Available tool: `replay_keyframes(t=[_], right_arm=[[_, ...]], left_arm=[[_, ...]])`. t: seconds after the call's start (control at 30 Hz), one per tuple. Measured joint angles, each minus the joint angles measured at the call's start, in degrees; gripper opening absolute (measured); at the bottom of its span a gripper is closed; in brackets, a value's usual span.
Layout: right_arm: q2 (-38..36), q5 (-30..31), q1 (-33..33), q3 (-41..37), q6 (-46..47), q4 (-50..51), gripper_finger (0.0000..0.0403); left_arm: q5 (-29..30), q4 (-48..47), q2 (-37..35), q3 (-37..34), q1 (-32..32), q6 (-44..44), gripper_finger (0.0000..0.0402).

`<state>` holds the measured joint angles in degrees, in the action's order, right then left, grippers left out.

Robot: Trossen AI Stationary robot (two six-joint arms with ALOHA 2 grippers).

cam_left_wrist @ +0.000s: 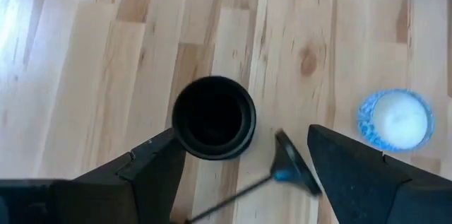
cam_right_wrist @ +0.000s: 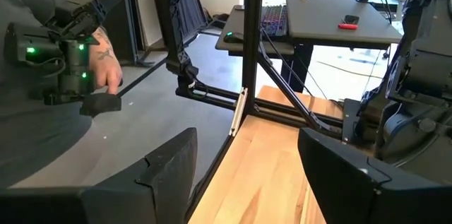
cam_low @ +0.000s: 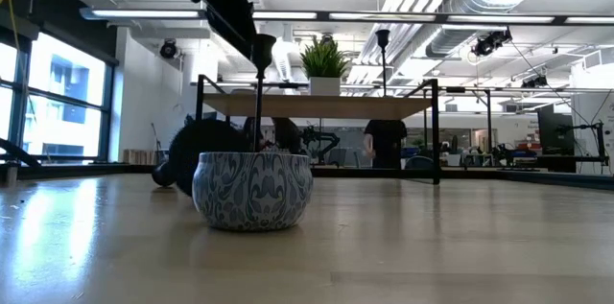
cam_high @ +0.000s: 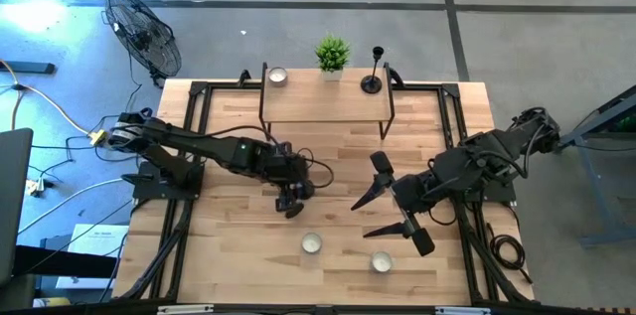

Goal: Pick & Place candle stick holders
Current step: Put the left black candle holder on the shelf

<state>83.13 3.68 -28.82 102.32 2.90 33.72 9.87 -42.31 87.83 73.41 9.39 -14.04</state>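
Observation:
One black candle stick holder [cam_high: 373,78] stands by its round base on the shelf [cam_high: 328,108] at the table's far side. A second one stands upright under my left gripper [cam_high: 291,199], its cup [cam_left_wrist: 214,116] seen from above and its stem [cam_low: 259,103] upright in the low view. A third one [cam_left_wrist: 291,160] lies on its side on the table, between the cup and the gripper's other finger. My left gripper [cam_left_wrist: 241,133] is open around both. My right gripper [cam_high: 360,221] hangs open above the table's right half, empty. My left gripper comes slanting down from the table's left. One fingertip [cam_left_wrist: 166,146] lies right beside the outer wall of the upright holder's cup [cam_left_wrist: 180,128]; I cannot tell whether it touches. The other finger [cam_left_wrist: 339,160] stands apart from the cup.
Two tealights [cam_high: 311,243] [cam_high: 381,261] sit near the table's front edge, the first close to my left gripper [cam_left_wrist: 395,118]. On the shelf are a third tealight [cam_high: 277,76] and a green potted plant [cam_high: 332,54]. A person's hand [cam_right_wrist: 106,68] shows beyond the table.

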Motion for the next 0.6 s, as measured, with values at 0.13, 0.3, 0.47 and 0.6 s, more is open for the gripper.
replay_keyframes(t=[0.13, 0.3, 0.47, 0.6], right_arm=[[0.00, 0.00, 0.00, 0.00, 0.02, 0.38, 0.0240], [0.02, 0.00, 0.00, 0.00, 0.04, 0.38, 0.0240], [0.02, 0.00, 0.00, 0.00, 0.04, 0.41, 0.0240], [0.02, 0.00, 0.00, 0.00, 0.04, 0.66, 0.0240]], left_arm=[[0.13, 1.00, 0.00, 0.01, 0.00, 0.21, 0.0289], [0.84, 0.71, 0.04, 0.02, 0.00, 0.42, 0.0289], [6.54, 0.71, 0.51, 0.04, 0.00, 0.58, 0.0289], [7.65, 1.14, 0.50, 0.07, -0.07, 2.26, 0.0289]])
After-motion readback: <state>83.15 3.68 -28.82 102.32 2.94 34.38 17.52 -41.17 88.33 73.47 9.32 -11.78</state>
